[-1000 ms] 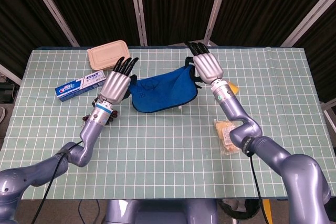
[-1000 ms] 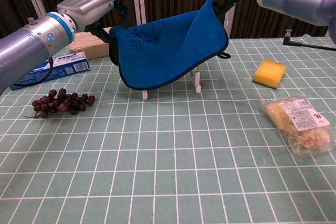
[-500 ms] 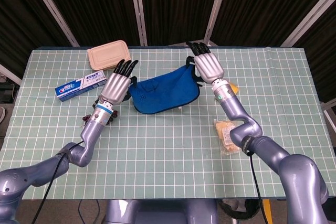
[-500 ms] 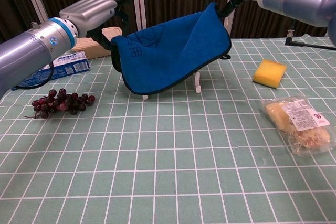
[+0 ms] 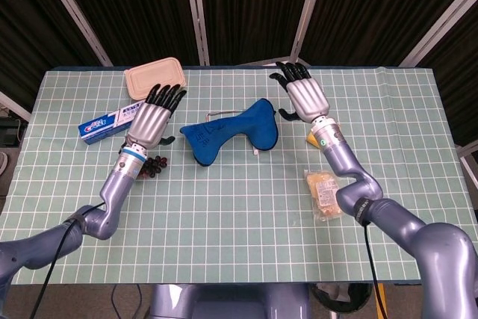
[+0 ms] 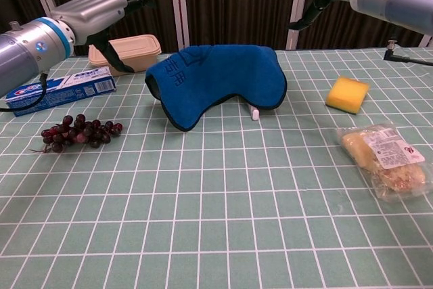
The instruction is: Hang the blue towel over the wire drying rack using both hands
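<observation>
Left hand [image 5: 153, 119] released, fingers spread, clear of towel, so we judge drape done. One towel [image 6: 218, 77] draped over one rack [image 6: 254, 113], only rack foot showing beneath, mid-bench [image 5: 246, 207]. Right hand [image 5: 305, 95] likewise empty, fingers apart, raised beside towel. We count two hands, one towel, one rack.

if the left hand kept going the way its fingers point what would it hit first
Probably the tan lunch box: the left hand points toward the table's far edge, its fingertips just short of the box. It is raised, though, so it might pass above.
</observation>
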### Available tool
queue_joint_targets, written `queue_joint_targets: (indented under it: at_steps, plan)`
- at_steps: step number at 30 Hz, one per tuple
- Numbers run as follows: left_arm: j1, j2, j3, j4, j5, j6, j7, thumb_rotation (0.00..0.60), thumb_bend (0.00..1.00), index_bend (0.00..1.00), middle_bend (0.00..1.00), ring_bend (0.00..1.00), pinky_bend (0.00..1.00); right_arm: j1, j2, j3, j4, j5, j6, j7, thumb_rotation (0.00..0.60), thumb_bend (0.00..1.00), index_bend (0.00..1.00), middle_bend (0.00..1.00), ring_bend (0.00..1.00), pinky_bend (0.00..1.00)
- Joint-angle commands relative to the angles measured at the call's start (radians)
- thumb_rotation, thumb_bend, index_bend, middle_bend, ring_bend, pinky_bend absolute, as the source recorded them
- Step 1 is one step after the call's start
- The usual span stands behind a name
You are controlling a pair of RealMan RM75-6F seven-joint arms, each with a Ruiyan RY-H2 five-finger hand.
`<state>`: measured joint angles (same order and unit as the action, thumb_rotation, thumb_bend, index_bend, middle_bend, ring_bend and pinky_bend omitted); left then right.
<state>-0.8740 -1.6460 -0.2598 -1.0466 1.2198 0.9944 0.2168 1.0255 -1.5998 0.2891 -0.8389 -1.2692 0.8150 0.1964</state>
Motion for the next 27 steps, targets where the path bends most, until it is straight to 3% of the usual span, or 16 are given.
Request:
queue_joint_targets:
  at_steps: [1, 4, 7, 14, 20, 22, 27]
  plan:
    - [0.054, 0.073, 0.016, -0.082, -0.018, 0.021, 0.018, 0.6, 0.08, 0.0, 0.0, 0.0, 0.0, -0.07, 0.093, -0.012, -0.146, -0.007, 0.073, -0.041, 0.6, 0.19, 0.21, 0.0, 0.0, 0.0]
    - [0.095, 0.128, 0.03, -0.148, -0.024, 0.043, 0.017, 0.6, 0.08, 0.0, 0.0, 0.0, 0.0, -0.116, 0.148, -0.023, -0.239, -0.016, 0.123, -0.059, 0.6, 0.19, 0.2, 0.0, 0.0, 0.0]
    - [0.18, 0.224, 0.063, -0.264, -0.015, 0.108, 0.005, 0.6, 0.08, 0.0, 0.0, 0.0, 0.0, -0.215, 0.244, -0.054, -0.401, -0.042, 0.232, -0.082, 0.6, 0.19, 0.19, 0.0, 0.0, 0.0]
    - [0.341, 0.391, 0.138, -0.501, 0.008, 0.251, 0.025, 0.6, 0.08, 0.0, 0.0, 0.0, 0.0, -0.402, 0.395, -0.134, -0.645, -0.073, 0.398, -0.144, 0.6, 0.01, 0.15, 0.0, 0.0, 0.0]
    - [0.457, 0.469, 0.2, -0.636, 0.047, 0.374, 0.056, 0.6, 0.08, 0.0, 0.0, 0.0, 0.0, -0.528, 0.464, -0.195, -0.758, -0.105, 0.515, -0.183, 0.6, 0.0, 0.07, 0.0, 0.0, 0.0]
    - [0.532, 0.479, 0.228, -0.69, 0.069, 0.478, 0.077, 0.6, 0.08, 0.0, 0.0, 0.0, 0.0, -0.613, 0.477, -0.232, -0.807, -0.131, 0.612, -0.196, 0.6, 0.0, 0.06, 0.0, 0.0, 0.0]
    - [0.61, 0.477, 0.266, -0.714, 0.13, 0.563, 0.073, 0.6, 0.08, 0.0, 0.0, 0.0, 0.0, -0.71, 0.46, -0.275, -0.804, -0.191, 0.721, -0.196, 0.6, 0.0, 0.06, 0.0, 0.0, 0.0]
